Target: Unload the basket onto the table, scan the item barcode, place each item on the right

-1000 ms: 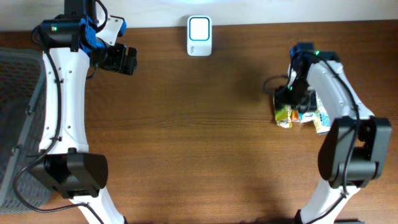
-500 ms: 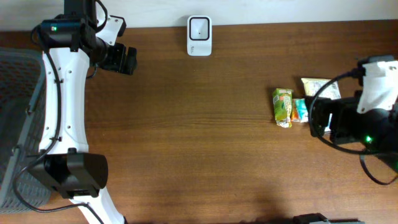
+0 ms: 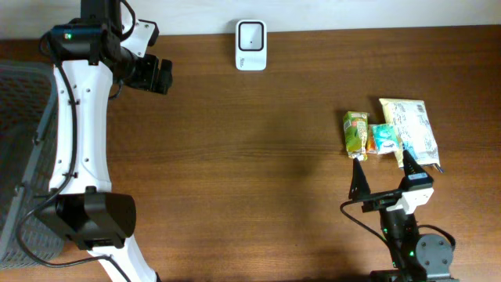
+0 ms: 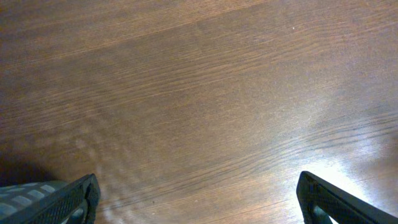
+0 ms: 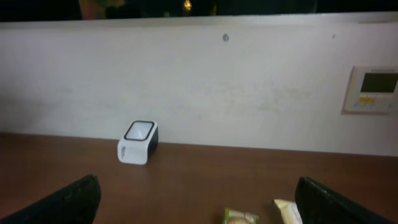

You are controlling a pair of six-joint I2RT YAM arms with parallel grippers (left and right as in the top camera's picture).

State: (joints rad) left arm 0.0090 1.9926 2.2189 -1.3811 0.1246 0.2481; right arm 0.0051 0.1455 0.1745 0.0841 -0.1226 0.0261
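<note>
Three snack packets lie together at the right of the table: a green one [image 3: 355, 135], a small teal one [image 3: 384, 138] and a larger cream one [image 3: 412, 130]. The white barcode scanner [image 3: 250, 35] stands at the back edge. My right gripper [image 3: 383, 176] is open and empty, just in front of the packets near the front edge. The right wrist view shows the scanner [image 5: 138, 150] far ahead and the green packet [image 5: 239, 216] between the spread jaws of the gripper [image 5: 199, 196]. My left gripper [image 3: 153, 74] hovers at the back left, open over bare wood [image 4: 196, 190].
A grey mesh basket [image 3: 19, 141] sits off the table's left side. A white wall runs behind the table, with a small panel [image 5: 373, 88] on it at the right.
The right arm has pulled back from the packets to the front edge, and its gripper has opened. The packets now lie uncovered. The left arm has not moved.
</note>
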